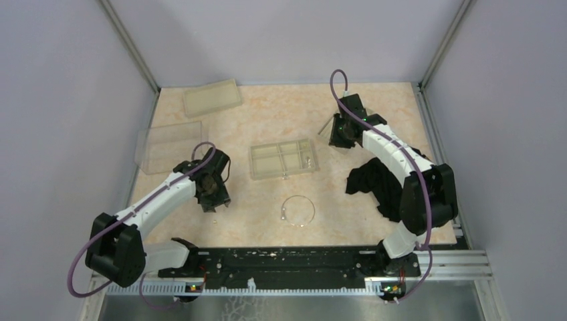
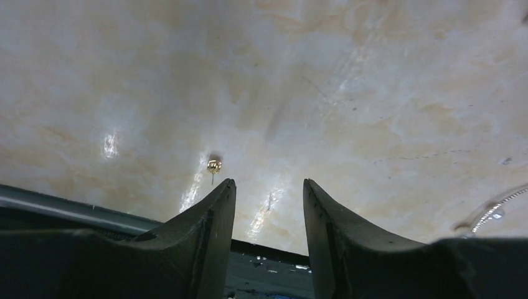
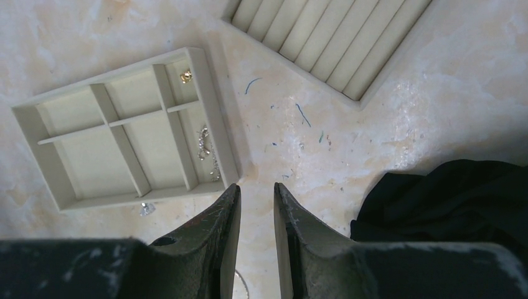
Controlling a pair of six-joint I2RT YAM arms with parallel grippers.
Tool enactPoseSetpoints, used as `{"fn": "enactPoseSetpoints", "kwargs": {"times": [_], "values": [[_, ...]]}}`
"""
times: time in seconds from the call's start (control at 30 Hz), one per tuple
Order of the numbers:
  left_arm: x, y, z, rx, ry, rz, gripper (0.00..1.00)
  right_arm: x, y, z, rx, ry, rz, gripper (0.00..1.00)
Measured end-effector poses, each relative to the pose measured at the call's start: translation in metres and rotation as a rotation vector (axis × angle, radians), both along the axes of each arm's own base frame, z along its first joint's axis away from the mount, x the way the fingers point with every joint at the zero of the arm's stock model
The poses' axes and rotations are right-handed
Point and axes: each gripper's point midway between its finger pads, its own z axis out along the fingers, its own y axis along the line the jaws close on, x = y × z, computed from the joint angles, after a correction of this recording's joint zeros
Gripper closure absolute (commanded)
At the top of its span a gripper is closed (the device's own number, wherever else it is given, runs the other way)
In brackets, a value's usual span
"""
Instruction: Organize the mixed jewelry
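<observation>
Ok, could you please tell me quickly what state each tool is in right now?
Left tool: open, holding nothing; a gold stud lies just beside it.
Right tool: slightly open, holding nothing.

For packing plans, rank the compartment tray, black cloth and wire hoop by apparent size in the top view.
Largest, tied: compartment tray and black cloth; the right arm hides part of the cloth, so unranked.
Smallest: wire hoop.
</observation>
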Motion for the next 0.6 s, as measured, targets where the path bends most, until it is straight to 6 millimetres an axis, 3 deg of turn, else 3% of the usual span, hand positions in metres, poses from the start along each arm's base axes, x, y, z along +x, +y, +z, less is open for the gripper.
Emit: {"fn": "enactPoseSetpoints", "kwargs": {"times": [0.23, 0.6], "values": [[-0.027, 0.011, -0.019, 0.008, 0.066, 0.109, 0.48, 0.001, 0.005, 0.001, 0.011, -0.008, 0.013, 0.74], [-0.039, 0.018, -0.034, 0.016, 0.095, 0.220, 0.49, 0.000, 0.007, 0.000, 0.009, -0.003, 0.037, 0.73]]}}
